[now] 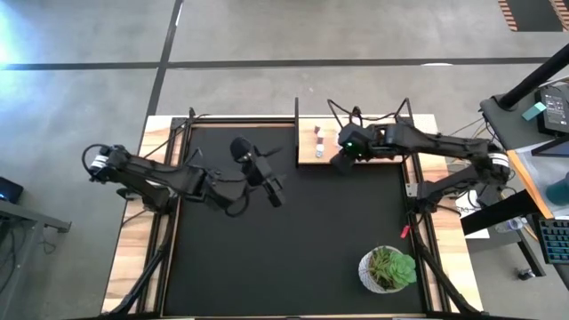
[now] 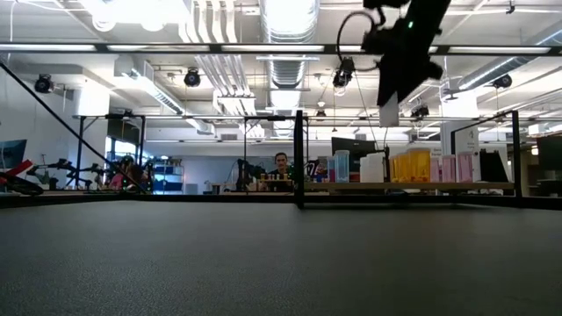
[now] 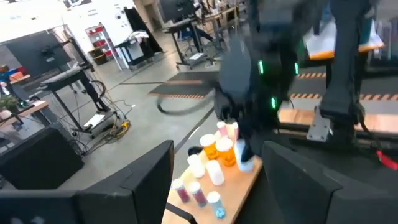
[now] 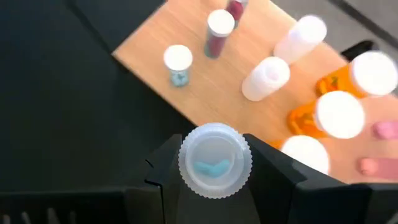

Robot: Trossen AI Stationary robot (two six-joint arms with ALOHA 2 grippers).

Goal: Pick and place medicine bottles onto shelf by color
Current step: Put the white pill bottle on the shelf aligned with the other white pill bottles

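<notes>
Above the shelf (image 4: 205, 93) edge, the right gripper (image 4: 214, 163) holds a clear bottle (image 4: 215, 160) — left gripper (image 1: 274, 190) well apart, fingers unreadable.

Shelf (image 1: 309, 156) is sitting at the mat's (image 1: 284, 258) far edge, medicine bottles (image 4: 267, 78) standing on it. Right gripper (image 1: 341, 161) is hanging over the shelf's front edge, pinching one bottle (image 4: 215, 160); potted plant (image 1: 388, 269) is sitting near-right.

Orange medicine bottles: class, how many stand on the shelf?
3. One orange bottle stands on the shelf, two more orange bottles right beside it; the right gripper, holding a clear bottle, may hide more.
</notes>
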